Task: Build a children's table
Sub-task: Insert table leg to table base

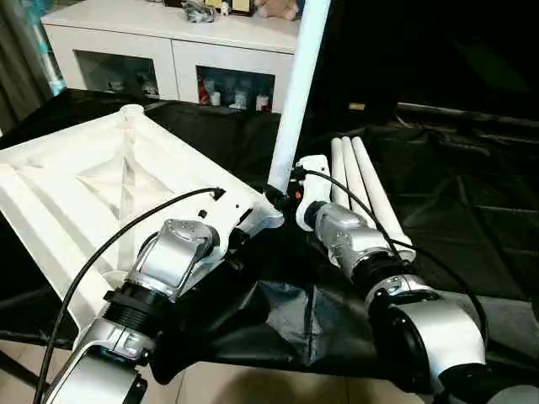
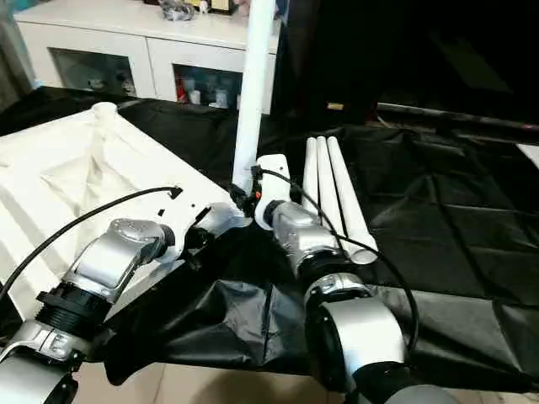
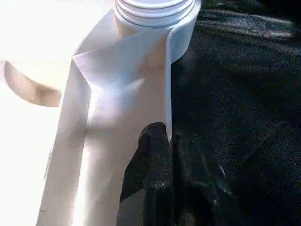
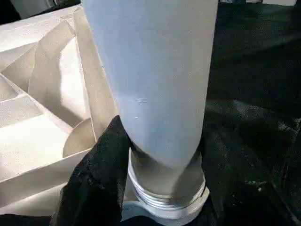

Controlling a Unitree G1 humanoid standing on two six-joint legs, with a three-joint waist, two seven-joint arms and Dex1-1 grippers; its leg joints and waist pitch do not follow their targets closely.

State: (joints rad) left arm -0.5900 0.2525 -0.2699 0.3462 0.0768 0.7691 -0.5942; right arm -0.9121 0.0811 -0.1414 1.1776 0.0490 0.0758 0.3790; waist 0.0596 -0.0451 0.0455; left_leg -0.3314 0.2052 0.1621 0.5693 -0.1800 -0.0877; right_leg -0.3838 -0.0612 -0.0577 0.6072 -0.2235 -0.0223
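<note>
Step in hand: fitting the first leg into a corner socket of the table top.

Table top (image 1: pixel 93 181) lies upside down, ribbed underside up, on the black cloth (image 1: pixel 472 194), at about 9 o'clock in the head view. Its near-right corner socket (image 3: pixel 155 19) sits close to centre.

Leg (image 1: pixel 296 93) stands upright in that socket, rising toward 12 o'clock. The right wrist view shows the threaded collar at its foot still exposed above the socket rim, so the leg is judged not fully seated; how far it has gone in I cannot tell from here.

Right gripper (image 4: pixel 160 160): fingers about half open and closed around the lower leg, one black finger (image 4: pixel 101 165) on each side, just above the collar.

Left gripper (image 3: pixel 157 165): fingers nearly together, pinching the thin rim wall of the table top just beside the socket, steadying it.

Three spare legs (image 1: pixel 358 189) lie side by side on the cloth at about 2 o'clock of the socket, just beyond the right forearm.

White cabinet (image 1: pixel 160 50) at 11 o'clock, not involved.

Next move, judged: turn the leg about its own axis while keeping it vertical, with the left grip holding the top against rotation. Risk: cross-threading if the leg tilts.
</note>
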